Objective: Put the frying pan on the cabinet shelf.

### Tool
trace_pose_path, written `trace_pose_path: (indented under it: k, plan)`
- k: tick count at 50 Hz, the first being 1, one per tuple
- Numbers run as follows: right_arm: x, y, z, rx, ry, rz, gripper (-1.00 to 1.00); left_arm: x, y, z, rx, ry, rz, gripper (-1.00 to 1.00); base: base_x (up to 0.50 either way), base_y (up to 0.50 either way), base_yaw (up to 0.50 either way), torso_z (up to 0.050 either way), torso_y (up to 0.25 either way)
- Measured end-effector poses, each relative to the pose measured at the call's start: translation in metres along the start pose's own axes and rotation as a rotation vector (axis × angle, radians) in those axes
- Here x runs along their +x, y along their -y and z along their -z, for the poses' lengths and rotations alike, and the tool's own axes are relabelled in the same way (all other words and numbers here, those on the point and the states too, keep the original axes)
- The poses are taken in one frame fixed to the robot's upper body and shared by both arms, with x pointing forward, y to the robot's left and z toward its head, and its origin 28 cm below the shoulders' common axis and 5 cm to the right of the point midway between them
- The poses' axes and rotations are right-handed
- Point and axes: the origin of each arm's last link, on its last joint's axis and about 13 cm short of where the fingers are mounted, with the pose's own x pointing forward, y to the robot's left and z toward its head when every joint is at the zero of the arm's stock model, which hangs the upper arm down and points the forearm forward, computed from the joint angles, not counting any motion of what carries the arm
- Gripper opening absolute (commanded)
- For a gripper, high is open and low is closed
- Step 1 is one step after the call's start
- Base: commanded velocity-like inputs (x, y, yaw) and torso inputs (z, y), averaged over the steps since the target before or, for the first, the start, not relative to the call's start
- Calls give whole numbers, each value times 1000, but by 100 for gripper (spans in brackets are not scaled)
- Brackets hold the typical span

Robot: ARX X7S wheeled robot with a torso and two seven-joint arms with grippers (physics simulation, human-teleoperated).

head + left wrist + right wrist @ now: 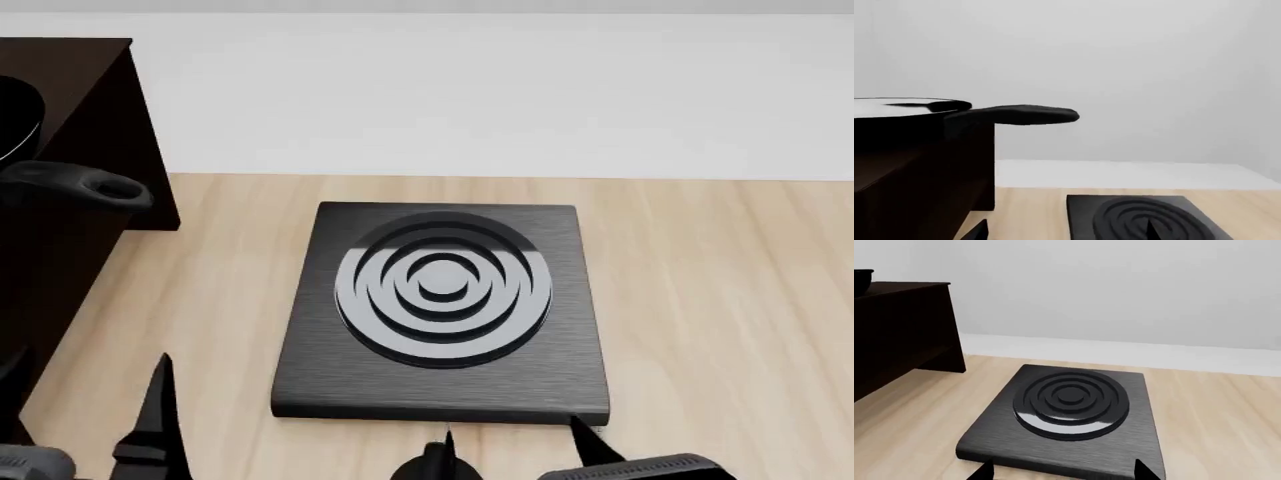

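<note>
Your left gripper and right gripper both look open and empty, though only fingertips show. The pan sits on the cabinet, handle overhanging

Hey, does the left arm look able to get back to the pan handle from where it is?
Probably yes. The pan handle sticks out past the cabinet edge, and the left gripper sits low by the cabinet front, with nothing between them.

Bright, even, soft light; sharp renders without blur. Faint glare on the square black ringed hob plate, weak shadows.
</note>
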Motion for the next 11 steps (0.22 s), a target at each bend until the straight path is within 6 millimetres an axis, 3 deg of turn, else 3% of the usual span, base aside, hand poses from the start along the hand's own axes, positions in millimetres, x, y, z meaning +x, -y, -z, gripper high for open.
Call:
trace_pose_path:
  k: [11]
  plan:
    - [0,2,13,-24,-5,26,100,-9,4,11,25,-21,-5,100,0,0,0,0,0]
